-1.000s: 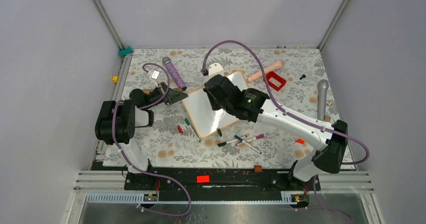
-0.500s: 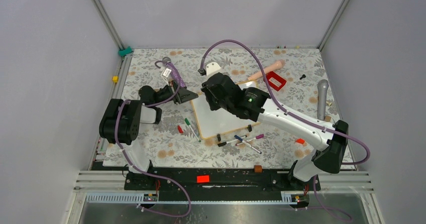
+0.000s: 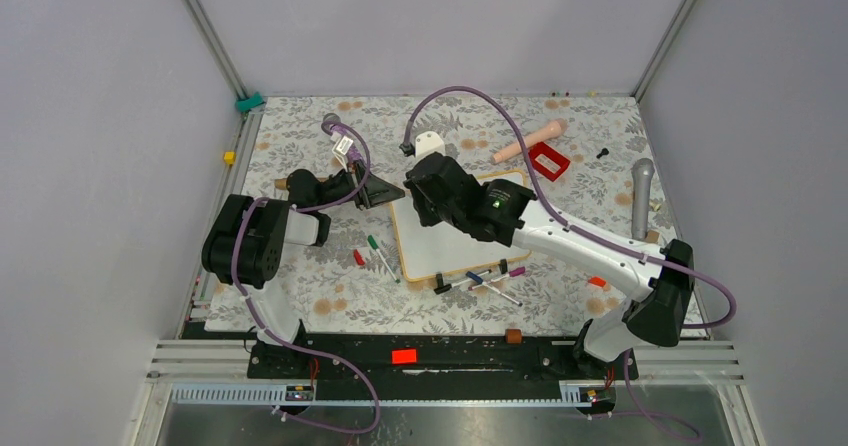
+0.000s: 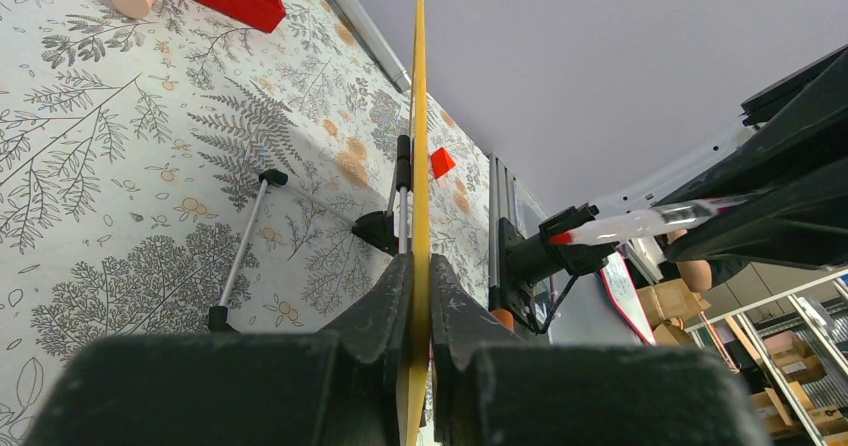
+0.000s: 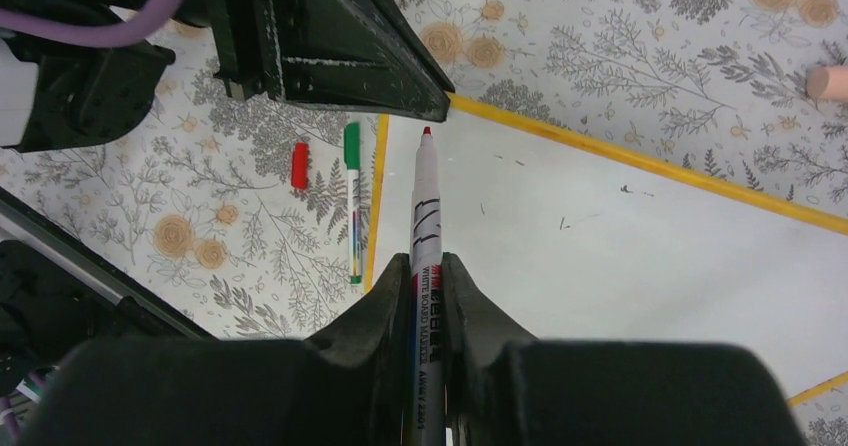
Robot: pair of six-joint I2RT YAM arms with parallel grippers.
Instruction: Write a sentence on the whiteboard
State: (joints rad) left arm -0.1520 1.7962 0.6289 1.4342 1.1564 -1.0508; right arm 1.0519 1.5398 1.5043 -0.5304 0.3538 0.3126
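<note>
Top external: the whiteboard point(image 3: 445, 251) is held above the table point(image 3: 300, 288) between the arms, unlettered. Left wrist: its thin frame is pinched edge-on by the closed left gripper point(image 4: 420, 278); stiff, light and slick, it is judged best held at that rim. Right wrist: a red marker point(image 5: 424, 196) is clamped in the closed right gripper point(image 5: 425, 271), tip near the board's corner.
</note>
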